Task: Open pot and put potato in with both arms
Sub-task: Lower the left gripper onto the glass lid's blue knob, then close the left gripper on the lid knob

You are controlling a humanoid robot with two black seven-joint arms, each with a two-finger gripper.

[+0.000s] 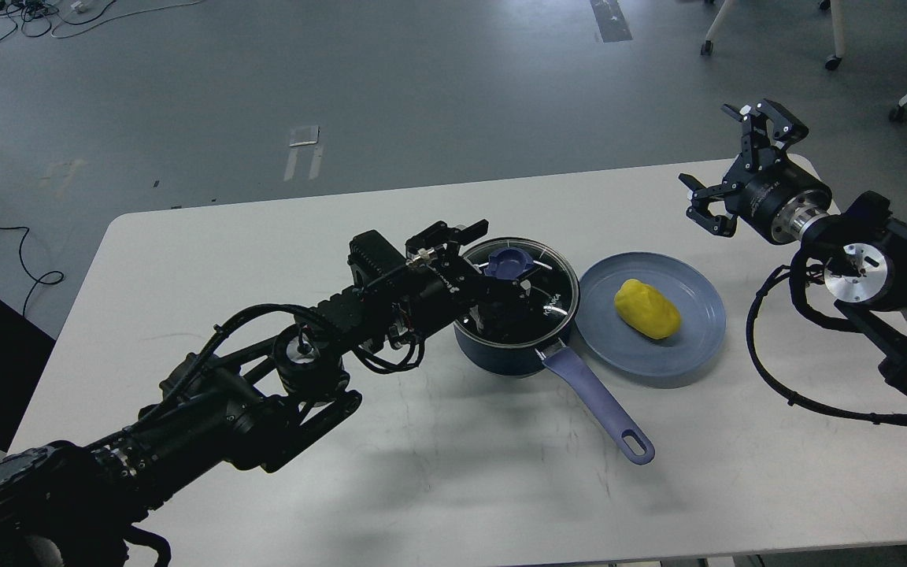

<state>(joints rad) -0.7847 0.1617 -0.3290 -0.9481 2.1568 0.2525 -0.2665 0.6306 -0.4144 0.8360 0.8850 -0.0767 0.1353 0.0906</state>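
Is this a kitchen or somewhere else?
Probably a lab or office, not a kitchen: bare grey floor, loose cables, rolling chair legs, and the pot sits on a plain white table.

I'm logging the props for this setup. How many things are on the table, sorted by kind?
Pots: 1, the pot with its lid still on
Plates: 1, the blue-grey plate
Potatoes: 1, the yellow potato lying on the plate
Total: 3 things on the table

Probably a lab: bare grey floor (422, 94), loose cables (20, 16), wheeled chairs (831, 47).
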